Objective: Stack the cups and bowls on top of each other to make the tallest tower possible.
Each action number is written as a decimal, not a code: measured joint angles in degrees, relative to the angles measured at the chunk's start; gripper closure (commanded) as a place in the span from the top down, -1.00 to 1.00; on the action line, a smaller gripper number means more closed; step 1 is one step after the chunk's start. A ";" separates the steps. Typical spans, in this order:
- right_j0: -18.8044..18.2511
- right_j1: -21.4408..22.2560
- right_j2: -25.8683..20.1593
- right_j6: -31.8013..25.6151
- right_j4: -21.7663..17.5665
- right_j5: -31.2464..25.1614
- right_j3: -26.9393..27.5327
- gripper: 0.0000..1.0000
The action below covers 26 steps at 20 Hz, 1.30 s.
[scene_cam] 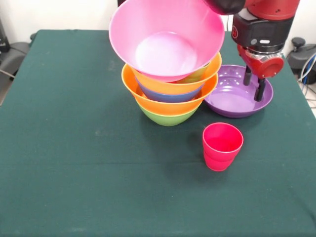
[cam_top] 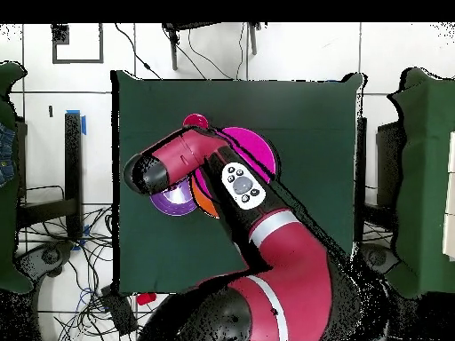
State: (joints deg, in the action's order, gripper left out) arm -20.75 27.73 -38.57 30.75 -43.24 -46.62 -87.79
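Note:
The tower [scene_cam: 170,94] stands at mid-table: a green bowl [scene_cam: 168,117] as base, two orange bowls [scene_cam: 170,104] with a blue bowl [scene_cam: 168,95] between them, and a large pink bowl [scene_cam: 167,42] tilted on top. A green piece [scene_cam: 196,75] peeks out under the pink bowl. My gripper [scene_cam: 253,84] hangs open and empty over the purple bowl [scene_cam: 232,101], right of the tower. A red cup [scene_cam: 222,146] stands in front of it. In the overhead view my arm covers most of the tower; the pink bowl [cam_top: 256,149], purple bowl [cam_top: 169,201] and red cup [cam_top: 194,121] show.
The dark green table [scene_cam: 74,148] runs wide to the left and front of the tower. A small red thing [cam_top: 147,298] lies at the table's edge near my base. Cables and chairs lie around the table.

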 measured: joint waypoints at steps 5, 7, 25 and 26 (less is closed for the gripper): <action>0.44 -0.85 0.15 0.00 -0.92 0.00 0.00 1.00; 0.62 -1.06 0.15 0.00 -0.98 0.00 0.00 1.00; 2.44 -2.67 2.33 0.00 -5.35 5.32 -0.09 1.00; 2.46 -2.79 2.46 0.00 -5.56 5.59 -0.09 1.00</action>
State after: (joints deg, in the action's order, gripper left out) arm -18.30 24.94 -36.11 30.75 -48.79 -41.03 -87.88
